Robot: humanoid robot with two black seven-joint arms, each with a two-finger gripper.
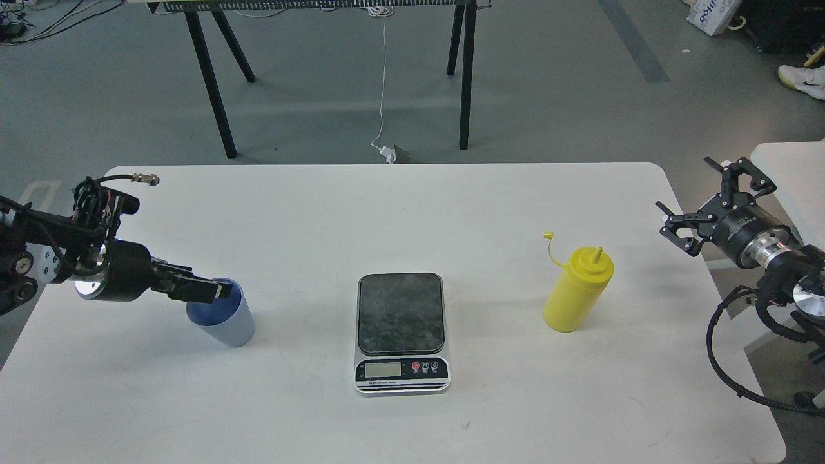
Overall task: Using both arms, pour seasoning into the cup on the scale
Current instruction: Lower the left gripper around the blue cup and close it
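Scale flat, mottled grey; left pincer at smooth blue cup, grip unclear; right pincer released.

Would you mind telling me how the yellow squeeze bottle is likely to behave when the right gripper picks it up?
The yellow squeeze bottle stands upright, tall and narrow, so a sideways nudge could probably tip it. It looks like smooth, soft plastic, so it may slip or dent under a firm pinch. Its small tethered cap hangs loose and would likely flop. The right gripper is apart from it.
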